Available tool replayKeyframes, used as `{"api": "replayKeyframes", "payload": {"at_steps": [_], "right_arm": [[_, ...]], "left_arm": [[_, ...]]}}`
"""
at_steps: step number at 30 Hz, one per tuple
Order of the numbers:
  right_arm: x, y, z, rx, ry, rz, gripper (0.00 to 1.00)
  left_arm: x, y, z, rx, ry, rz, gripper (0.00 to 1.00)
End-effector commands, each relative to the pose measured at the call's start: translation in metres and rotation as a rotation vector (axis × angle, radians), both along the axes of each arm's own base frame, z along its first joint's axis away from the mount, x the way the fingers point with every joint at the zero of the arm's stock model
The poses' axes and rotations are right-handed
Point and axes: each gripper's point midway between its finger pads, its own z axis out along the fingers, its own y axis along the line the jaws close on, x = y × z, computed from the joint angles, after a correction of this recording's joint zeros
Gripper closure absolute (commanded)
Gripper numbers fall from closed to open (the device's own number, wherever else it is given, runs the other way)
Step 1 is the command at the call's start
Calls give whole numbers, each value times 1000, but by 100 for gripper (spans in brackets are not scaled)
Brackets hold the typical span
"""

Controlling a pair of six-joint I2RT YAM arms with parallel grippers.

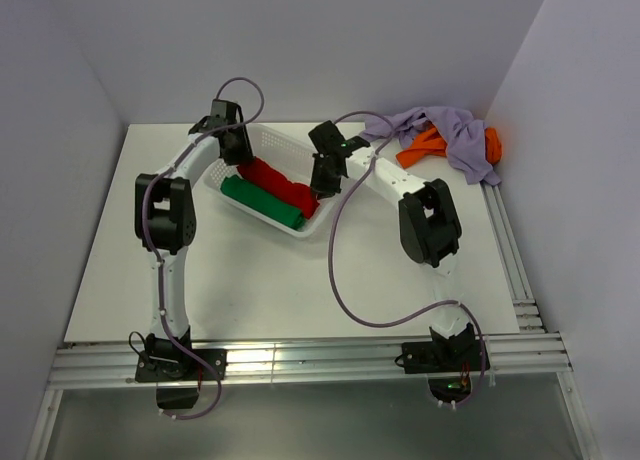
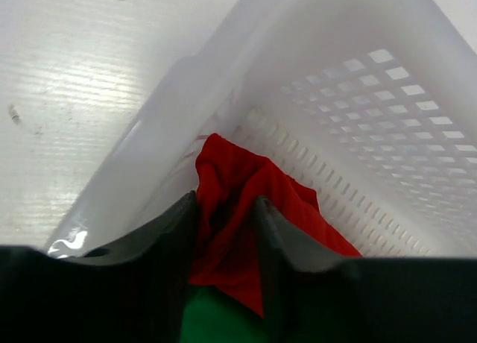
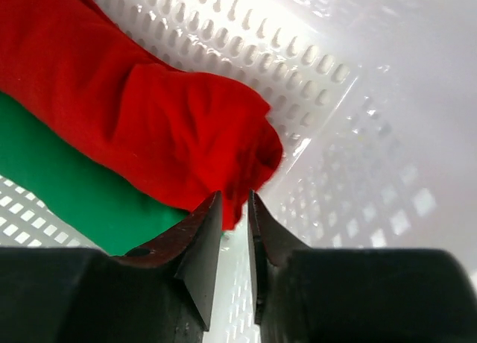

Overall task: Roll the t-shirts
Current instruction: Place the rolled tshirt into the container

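Note:
A rolled red t-shirt (image 1: 278, 185) lies beside a rolled green t-shirt (image 1: 262, 204) inside the white mesh basket (image 1: 290, 132). My left gripper (image 1: 240, 155) is at the red roll's far-left end. In its wrist view, the left gripper (image 2: 226, 201) is open, its fingers straddling the loose red cloth (image 2: 231, 171) with green cloth (image 2: 216, 321) below. My right gripper (image 1: 322, 188) is at the roll's other end. The right gripper (image 3: 235, 196) is open by a narrow gap, and the tip of the red roll (image 3: 149, 112) hangs just between its fingertips. A lavender t-shirt (image 1: 450, 130) and an orange t-shirt (image 1: 420, 150) lie heaped at the back right.
The basket walls (image 2: 358, 30) (image 3: 373, 134) close in around both grippers. The green roll (image 3: 67, 186) fills the basket's near side. White side walls border the table, and metal rails run along its near and right edges. Purple cables loop from both arms.

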Motion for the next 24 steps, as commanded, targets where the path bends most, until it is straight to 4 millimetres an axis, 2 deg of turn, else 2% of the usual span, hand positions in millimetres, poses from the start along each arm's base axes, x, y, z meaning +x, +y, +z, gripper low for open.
{"api": "replayKeyframes", "payload": {"at_steps": [1,2,3,10,13,17,20,21,24], "right_arm": [[-5,-18,12,-26,8,-20,73],[-5,-17,11,-26,12,-19,73],[-5,-17,11,-26,11,-19,73],[-4,-18,14,-28,12,-18,74],[0,-17,27,-15,-24,-18,74],[4,-18,33,-11,-33,-18,74],[4,-19,30,-20,-18,-13,85],[3,-19,29,-19,-16,-13,93],[3,-19,30,-16,-19,-18,93]], "left_arm": [[8,37,19,36,-32,97,64],[7,38,18,40,-25,101,72],[7,39,18,41,-27,106,73],[7,37,27,26,-46,96,72],[9,35,37,12,-67,92,70],[12,38,48,19,-88,108,69],[11,42,52,36,-96,127,71],[11,44,56,41,-105,132,73],[10,46,62,52,-118,141,75]]}}
